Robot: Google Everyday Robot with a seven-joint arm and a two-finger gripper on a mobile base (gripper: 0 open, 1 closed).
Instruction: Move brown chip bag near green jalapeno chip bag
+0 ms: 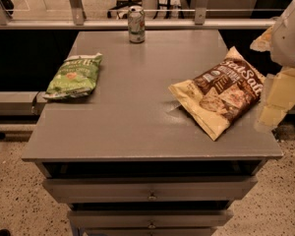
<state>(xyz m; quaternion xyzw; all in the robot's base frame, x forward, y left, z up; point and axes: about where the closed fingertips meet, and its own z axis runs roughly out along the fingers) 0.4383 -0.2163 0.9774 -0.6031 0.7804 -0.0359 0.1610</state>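
The brown chip bag (221, 92) lies flat on the right side of the grey table (132, 117), dark brown front with white script facing up, tan edges toward the front. The green jalapeno chip bag (73, 75) lies flat at the table's left side, far from the brown bag. My gripper (277, 103) hangs at the right edge of the view, just right of the brown bag and beside the table's right edge. It holds nothing that I can see.
A soda can (136, 25) stands upright at the back middle of the table. A railing (137, 19) runs behind the table. Drawers (150, 191) sit below the tabletop at the front. Speckled floor lies around it.
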